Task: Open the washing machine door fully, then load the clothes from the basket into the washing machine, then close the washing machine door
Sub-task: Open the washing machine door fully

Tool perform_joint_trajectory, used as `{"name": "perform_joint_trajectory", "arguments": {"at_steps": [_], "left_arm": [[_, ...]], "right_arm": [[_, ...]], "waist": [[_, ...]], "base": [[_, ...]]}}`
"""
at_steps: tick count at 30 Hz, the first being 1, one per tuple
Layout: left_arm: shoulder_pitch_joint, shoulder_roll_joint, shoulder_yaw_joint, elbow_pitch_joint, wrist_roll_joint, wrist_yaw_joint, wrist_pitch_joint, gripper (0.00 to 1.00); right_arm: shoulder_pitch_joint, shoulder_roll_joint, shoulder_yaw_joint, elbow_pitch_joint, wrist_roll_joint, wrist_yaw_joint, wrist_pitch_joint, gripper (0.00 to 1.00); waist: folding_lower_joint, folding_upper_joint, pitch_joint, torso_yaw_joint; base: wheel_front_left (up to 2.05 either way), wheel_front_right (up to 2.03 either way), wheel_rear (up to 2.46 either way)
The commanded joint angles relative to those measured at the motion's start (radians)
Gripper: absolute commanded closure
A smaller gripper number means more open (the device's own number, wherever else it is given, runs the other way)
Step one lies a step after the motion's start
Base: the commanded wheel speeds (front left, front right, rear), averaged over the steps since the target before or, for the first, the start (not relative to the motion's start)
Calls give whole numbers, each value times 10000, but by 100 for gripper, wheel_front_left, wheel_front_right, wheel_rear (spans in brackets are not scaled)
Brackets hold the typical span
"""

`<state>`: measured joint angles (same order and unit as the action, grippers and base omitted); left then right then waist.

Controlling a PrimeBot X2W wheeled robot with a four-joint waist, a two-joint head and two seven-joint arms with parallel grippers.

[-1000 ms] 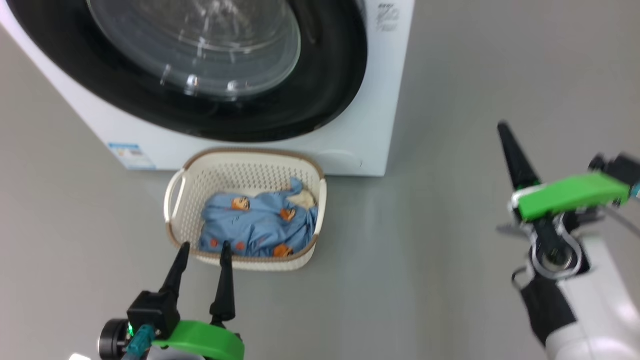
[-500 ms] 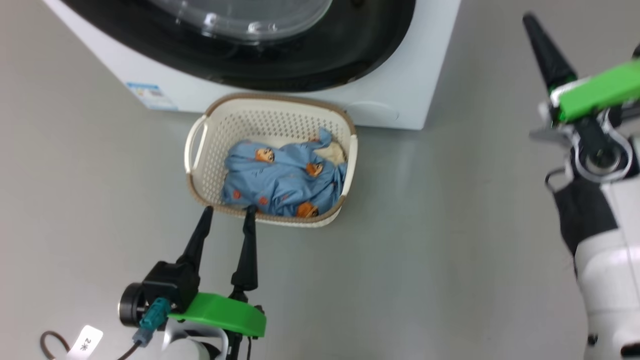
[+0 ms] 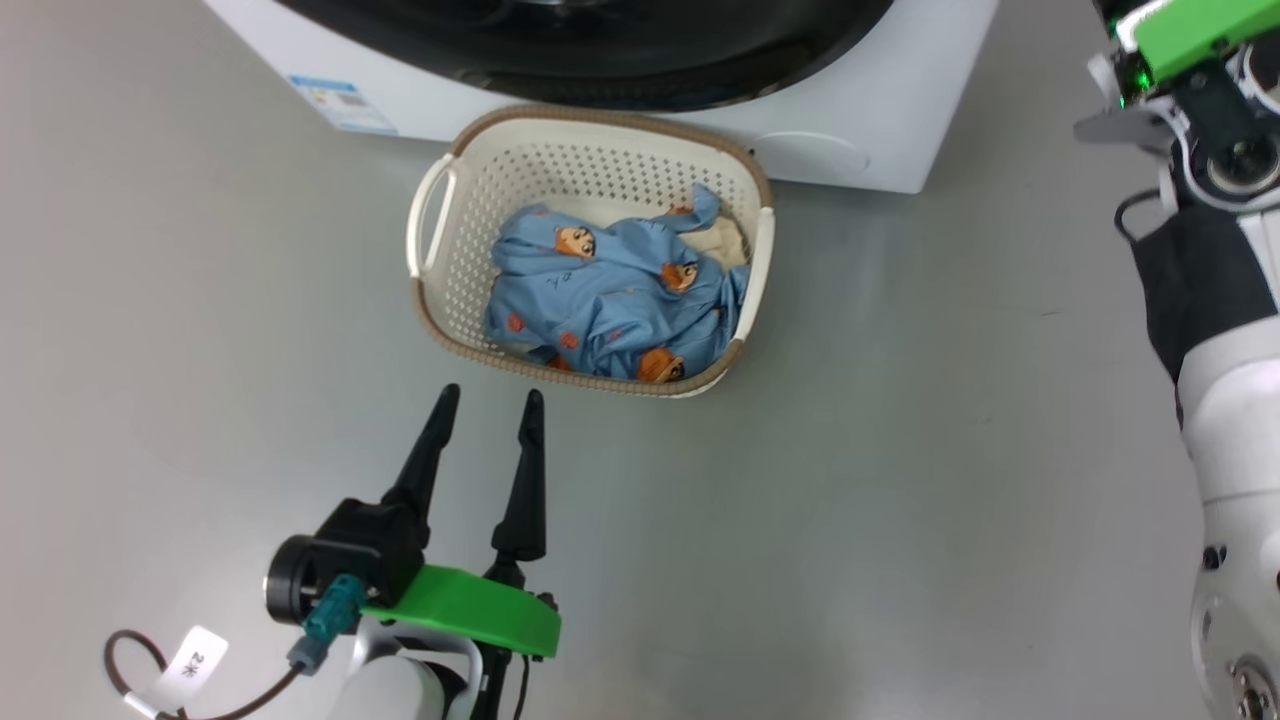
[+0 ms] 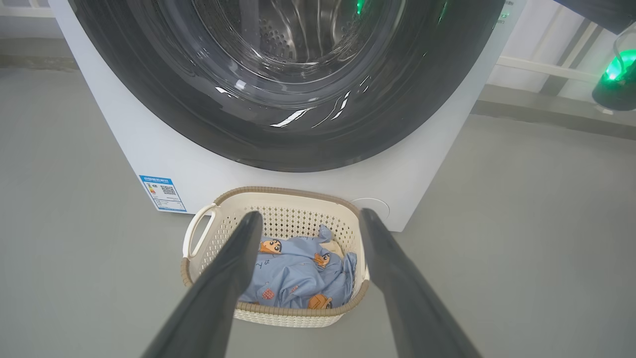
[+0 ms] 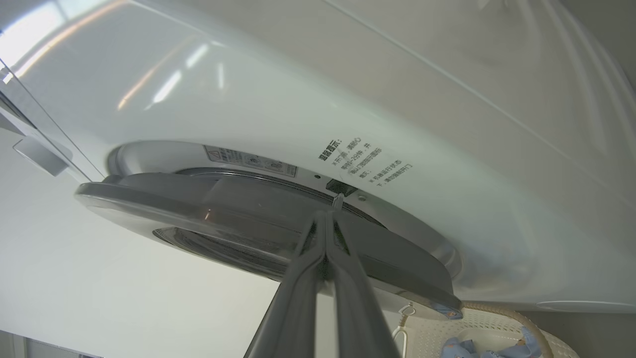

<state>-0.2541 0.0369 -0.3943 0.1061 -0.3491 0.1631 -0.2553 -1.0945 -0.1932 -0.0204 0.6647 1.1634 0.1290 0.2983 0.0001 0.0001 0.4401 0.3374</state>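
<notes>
The long dark left fingers [image 3: 530,430] are spread as wide as they go and hold nothing, hanging over the plain grey floor [image 3: 900,450]. Just beyond their tips, and apart from them, sits the small cream-white perforated plastic basket [image 3: 440,290] with its brown woven-look rim and white loop handles. Sighting along those fingers, the basket falls right in the gap between them. Inside it lies the bundle of soft light-blue clothes [image 3: 610,300] printed with little cartoon faces, with a scrap of cream cloth showing at the end farthest from the fingertips.

Farther on past the basket stands the big white box-shaped washing machine [image 3: 880,120], with the basket close against its front. A blue label sticker [image 3: 342,103] sits low on the panel. The large round washing machine door [image 4: 164,109], glossy black around its glass, fills the front above the basket.

The right fingers [image 5: 326,221] are pressed tight together with nothing between them, raised at the door's edge. Their tips lie at the rim, where a narrow gap shows between the door and the white front. A small dark latch slot [image 5: 340,188] sits just beyond them. I can't tell whether the tips touch the rim.
</notes>
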Motion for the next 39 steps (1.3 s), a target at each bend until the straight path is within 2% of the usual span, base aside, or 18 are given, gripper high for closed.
{"name": "perform_joint_trajectory", "arguments": {"at_steps": [1,13,21,39], "left_arm": [[-207,133,211,-297,-76,43,-65,0],[-195,133,-144,-325,-248,122,-65,0],[-251,133,-315,-338,-322,154,-65,0],[-351,133,-480,-402,-376,263,-65,0]], "right_arm": [[-404,164,140,-93,-86,17,80,100],[-1941,54,179,1149,186,17,449,100],[-2782,255,89,1915,626,17,788,100],[-3673,445,145,3025,995,17,1372,100]], "waist": [[-1,-1,196,199],[-1,-1,585,643],[-1,-1,825,829],[-1,-1,983,1066]], "base": [[0,0,0],[0,0,0],[0,0,0],[0,0,0]]}}
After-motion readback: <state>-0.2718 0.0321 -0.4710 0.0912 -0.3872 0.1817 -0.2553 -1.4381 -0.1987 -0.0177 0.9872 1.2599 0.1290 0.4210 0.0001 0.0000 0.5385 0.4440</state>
